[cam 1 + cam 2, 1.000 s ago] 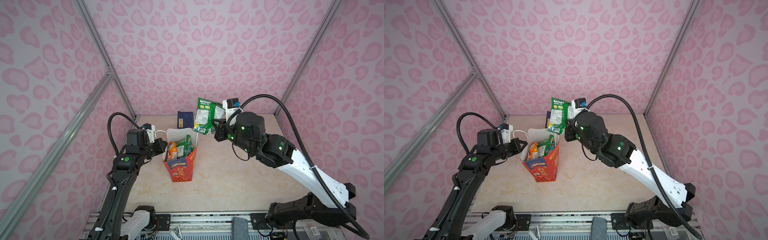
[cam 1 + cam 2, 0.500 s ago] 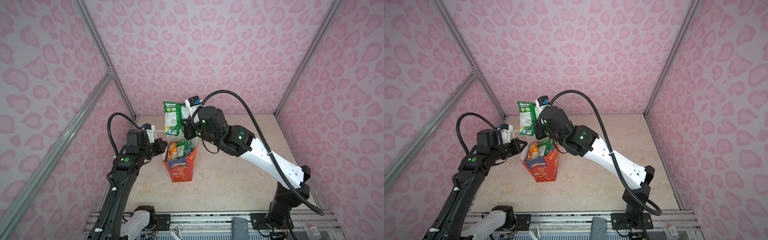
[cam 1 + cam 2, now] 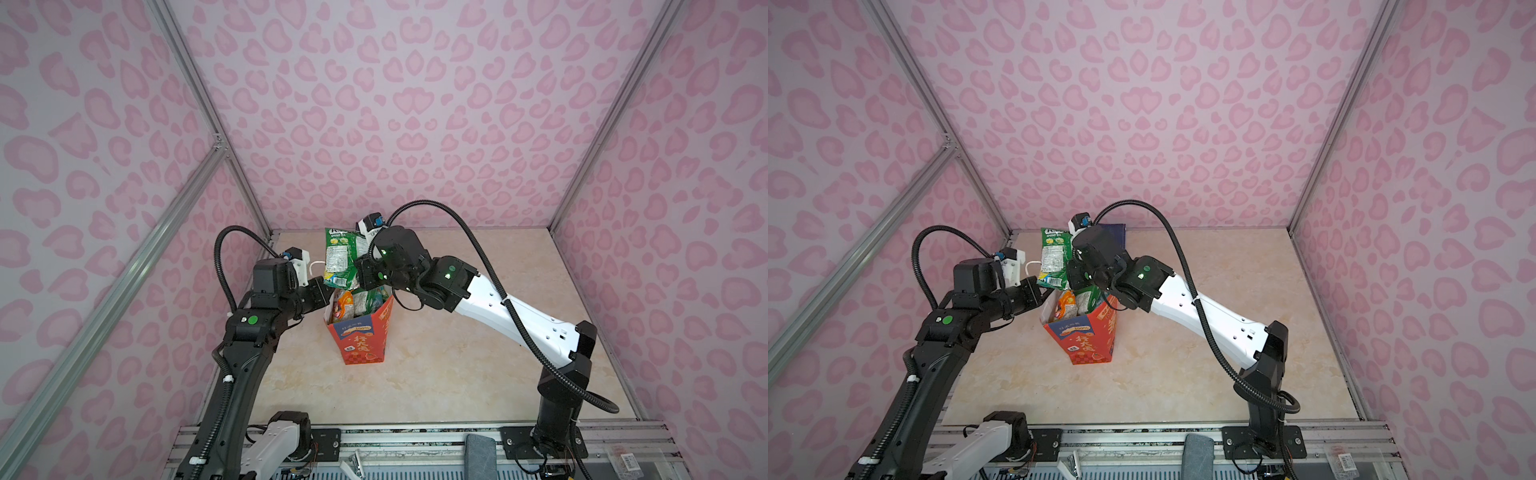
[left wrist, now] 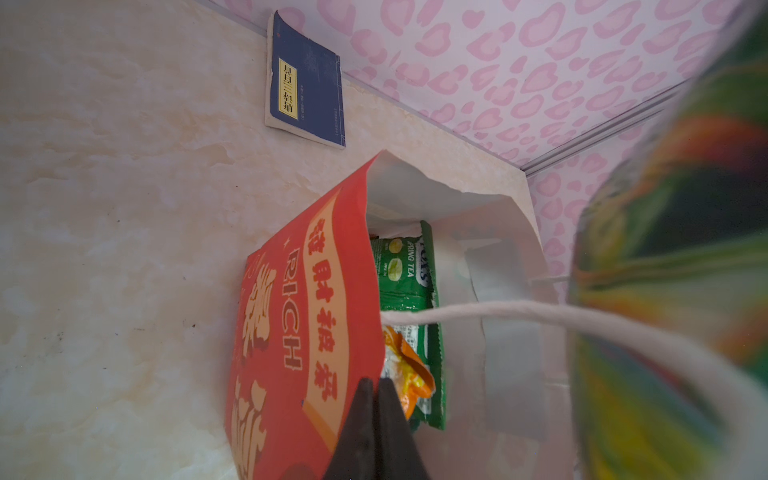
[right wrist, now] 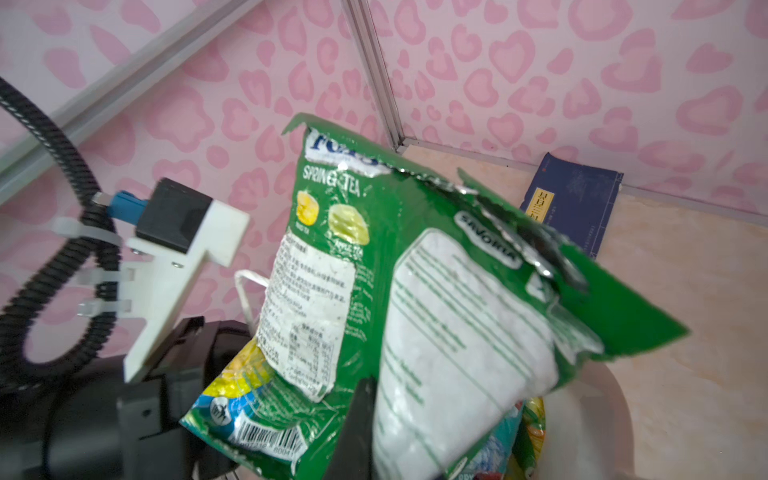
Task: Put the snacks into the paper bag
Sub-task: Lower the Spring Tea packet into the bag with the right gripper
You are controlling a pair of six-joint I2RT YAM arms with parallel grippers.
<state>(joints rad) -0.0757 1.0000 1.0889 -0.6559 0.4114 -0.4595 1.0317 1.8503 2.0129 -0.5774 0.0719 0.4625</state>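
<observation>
The red-orange paper bag [image 3: 361, 336] [image 3: 1088, 336] [image 4: 291, 311] stands upright mid-table, mouth open. Inside it are several snacks [image 3: 357, 301] [image 3: 1077, 301], among them a green packet [image 4: 405, 270] and an orange one [image 4: 409, 374]. My left gripper [image 3: 326, 297] [image 3: 1040, 295] [image 4: 376, 382] is shut on the bag's left rim. My right gripper [image 3: 365, 276] [image 3: 1073, 274] [image 5: 374, 386] is shut on a green FOX'S snack packet [image 3: 340, 257] [image 3: 1054, 259] [image 5: 332, 270], held upright just above the bag's mouth. One right finger is hidden behind the packet.
A flat dark-blue booklet [image 3: 1115, 230] [image 4: 305, 83] [image 5: 573, 199] with a yellow label lies against the back wall behind the bag. The bag's white cord handle [image 4: 519, 311] stretches across the opening. Pink patterned walls enclose the table on three sides.
The right arm swung left from the back of the table with the green packet and now holds it lower, over the bag's mouth. The left gripper kept its hold on the rim.
</observation>
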